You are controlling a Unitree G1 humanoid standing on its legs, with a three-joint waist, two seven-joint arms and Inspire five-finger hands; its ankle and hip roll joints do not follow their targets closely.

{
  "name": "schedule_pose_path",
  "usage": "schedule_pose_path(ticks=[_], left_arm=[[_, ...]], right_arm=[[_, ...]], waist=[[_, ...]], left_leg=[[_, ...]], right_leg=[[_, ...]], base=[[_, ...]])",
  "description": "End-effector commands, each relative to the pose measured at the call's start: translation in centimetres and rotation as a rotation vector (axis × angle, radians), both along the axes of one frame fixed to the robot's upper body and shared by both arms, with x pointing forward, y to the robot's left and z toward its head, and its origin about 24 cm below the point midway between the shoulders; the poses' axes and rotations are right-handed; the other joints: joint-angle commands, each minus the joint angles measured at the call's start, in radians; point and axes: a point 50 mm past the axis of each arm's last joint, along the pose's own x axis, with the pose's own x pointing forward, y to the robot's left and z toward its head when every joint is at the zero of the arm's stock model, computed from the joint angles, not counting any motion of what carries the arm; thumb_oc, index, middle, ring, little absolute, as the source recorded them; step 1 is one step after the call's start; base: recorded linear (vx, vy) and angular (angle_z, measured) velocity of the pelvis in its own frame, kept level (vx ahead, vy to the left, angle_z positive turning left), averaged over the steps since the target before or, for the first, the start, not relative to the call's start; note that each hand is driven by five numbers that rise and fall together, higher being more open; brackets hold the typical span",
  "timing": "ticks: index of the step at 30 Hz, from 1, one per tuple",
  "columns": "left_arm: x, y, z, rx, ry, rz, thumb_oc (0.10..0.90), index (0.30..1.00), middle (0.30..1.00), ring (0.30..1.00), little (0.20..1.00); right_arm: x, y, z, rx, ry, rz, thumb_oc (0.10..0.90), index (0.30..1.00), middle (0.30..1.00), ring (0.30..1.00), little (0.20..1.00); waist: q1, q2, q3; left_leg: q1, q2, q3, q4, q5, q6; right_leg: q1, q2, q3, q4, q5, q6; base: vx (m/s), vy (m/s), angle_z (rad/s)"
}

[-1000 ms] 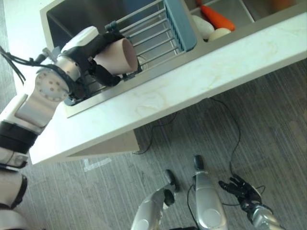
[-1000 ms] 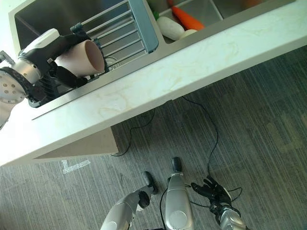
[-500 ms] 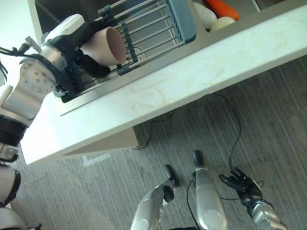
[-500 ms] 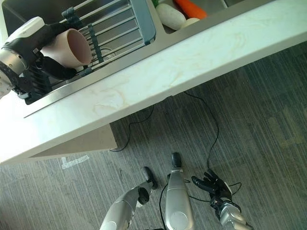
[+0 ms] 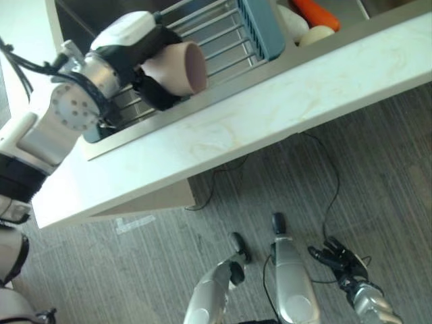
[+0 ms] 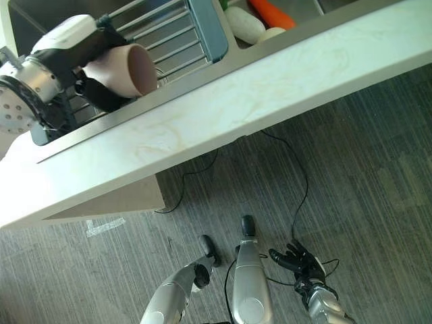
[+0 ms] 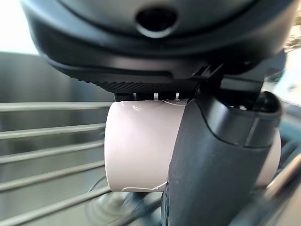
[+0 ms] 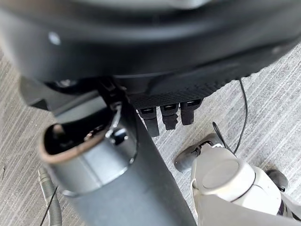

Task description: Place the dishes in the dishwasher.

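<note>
The left hand [image 5: 135, 50] is gripping a pale pink cup [image 5: 177, 68], fingers and thumb curling round its wall. The cup is lying on its side in the grasp, mouth facing right, above the metal rack [image 5: 209, 40] that is sitting in the steel sink [image 6: 27, 20]. A blue rack end piece [image 5: 260, 27] is standing to the right. Farther right, a carrot [image 6: 270, 13] and white rounded items [image 6: 244, 24] are resting in the adjoining basin. A pale marble countertop [image 5: 270, 108] is running along the near edge. The right hand [image 5: 341, 260] is hanging low over the grey floor [image 6: 364, 169], fingers relaxed and slightly spread.
</note>
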Motion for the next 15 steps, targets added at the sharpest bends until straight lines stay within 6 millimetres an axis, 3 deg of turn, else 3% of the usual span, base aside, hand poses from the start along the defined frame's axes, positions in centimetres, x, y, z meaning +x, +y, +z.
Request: schedule_pose_path(ticks=[1,8,11,15], left_arm=[[-4.4,0.0,8.2,-0.03,-0.397,-0.022,0.4,0.3,0.3,0.3,0.3],[-6.8,1.6,10.2,-0.044,-0.597,0.066,0.4,0.3,0.3,0.3,0.3],[-8.3,3.8,11.2,-0.084,-0.673,0.131,0.4,0.3,0.3,0.3,0.3],[-11.0,8.9,11.4,-0.13,-0.727,0.268,0.4,0.3,0.3,0.3,0.3]], right_arm=[[-2.3,-1.0,-0.5,-0.017,0.025,-0.061,0.8,0.9,0.9,0.9,0.9],[-5.8,-1.2,-2.5,-0.028,0.187,-0.101,0.8,0.9,0.9,0.9,0.9],[-7.2,-1.8,-2.9,-0.048,0.245,-0.099,0.8,0.9,0.9,0.9,0.9],[-9.5,-3.4,-3.2,-0.083,0.354,-0.086,0.8,0.9,0.9,0.9,0.9]], waist=[[-0.014,0.008,-0.049],[0.028,-0.002,-0.181],[0.057,0.009,-0.236],[0.125,0.037,-0.309]], left_leg=[[-0.013,0.067,-0.056,0.111,-0.053,-0.082],[0.107,0.076,-0.047,0.111,-0.075,-0.083],[0.143,0.08,-0.067,0.111,-0.084,-0.088],[0.167,0.108,-0.087,0.111,-0.081,-0.119]], right_leg=[[0.105,-0.114,-0.062,-0.046,-0.022,0.135],[0.237,-0.082,-0.119,-0.046,-0.088,0.107],[0.282,-0.061,-0.141,-0.046,-0.118,0.092],[0.346,-0.038,-0.205,-0.046,-0.169,0.072]], base=[[0.01,-0.038,0.06],[0.02,-0.129,0.14],[0.06,-0.113,0.28],[0.02,-0.13,0.52]])
